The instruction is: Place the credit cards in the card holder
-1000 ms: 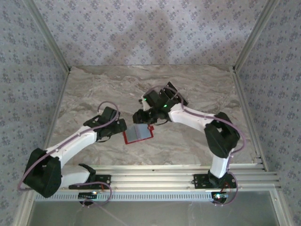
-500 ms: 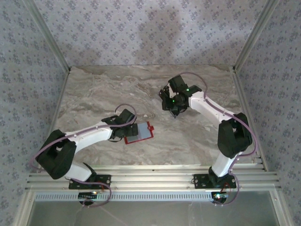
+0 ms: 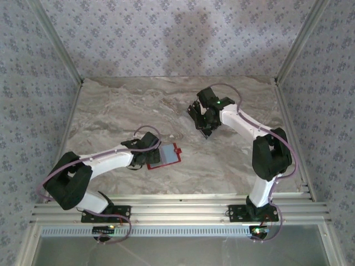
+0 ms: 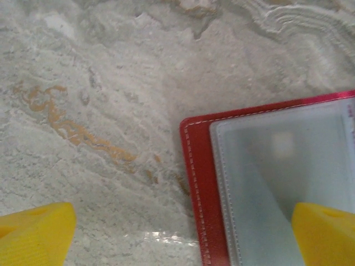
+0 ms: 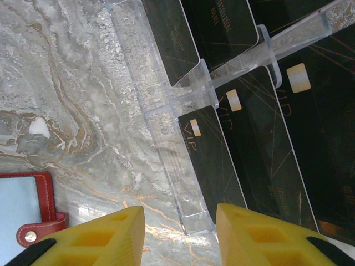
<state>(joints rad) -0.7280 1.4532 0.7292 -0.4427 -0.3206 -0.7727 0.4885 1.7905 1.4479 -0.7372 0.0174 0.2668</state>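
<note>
**Nothing loaded yet: wallet open, cards all in the rack**

I judge this job to be at its very start. The wallet (image 4: 266,183) lies open and flat on the table (image 4: 111,100) with its pale inside facing up. The pocket I can see has no card in it.

My left claw (image 4: 182,224) hangs low over the wallet's corner, spread as wide as it goes. One finger is above the pale lining, the other above bare stone, and it holds nothing.

My right claw (image 5: 177,221) is farther back on the table, poised over the cards (image 5: 260,144). Its fingers stand partly apart, with nothing pinched between them. Below the gap are the table and the end of a clear rack (image 5: 166,138). The cards lie black and overlapping in that rack, near the wallet's clasp corner.

By my count there is one wallet, one rack and two claws, both empty. I make out at least five cards. They overlap and run off the edge of my view, so I cannot give the full number.

Every card is left to do: pinch one, carry it across, slide it into the pocket, and repeat.
</note>
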